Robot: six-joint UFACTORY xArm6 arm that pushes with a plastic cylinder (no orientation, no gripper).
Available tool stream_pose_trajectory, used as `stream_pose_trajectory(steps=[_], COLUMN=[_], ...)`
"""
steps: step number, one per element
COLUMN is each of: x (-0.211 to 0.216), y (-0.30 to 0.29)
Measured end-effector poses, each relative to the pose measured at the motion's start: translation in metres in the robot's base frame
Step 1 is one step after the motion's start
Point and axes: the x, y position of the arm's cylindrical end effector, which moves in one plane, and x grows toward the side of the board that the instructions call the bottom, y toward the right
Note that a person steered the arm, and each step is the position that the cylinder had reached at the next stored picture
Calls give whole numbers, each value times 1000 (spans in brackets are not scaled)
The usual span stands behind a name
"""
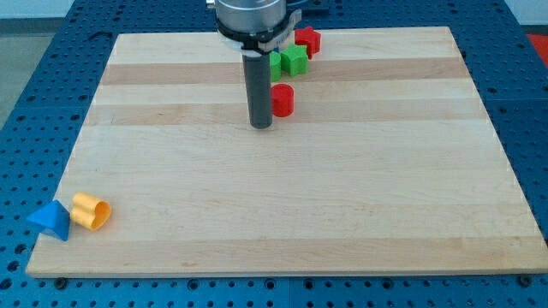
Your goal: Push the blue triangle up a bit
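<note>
The blue triangle [50, 220] lies at the view's bottom left, at the board's left edge, partly over it. An orange block [90, 211] touches its right side. My tip [261, 126] is at the end of the dark rod, near the view's top centre, far up and to the right of the blue triangle. A red round block [282, 100] sits just right of the rod, close to my tip.
Two green blocks [290, 61] lie behind the rod near the board's top edge, with a red block [307, 39] above them to the right. The wooden board [342, 205] rests on a blue perforated table [26, 103].
</note>
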Motion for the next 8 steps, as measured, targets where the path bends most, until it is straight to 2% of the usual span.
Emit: stream_pose_trajectory(steps=[1, 3, 4, 7, 8], x=[-8, -66, -60, 31, 81], y=[26, 17, 23, 18, -3])
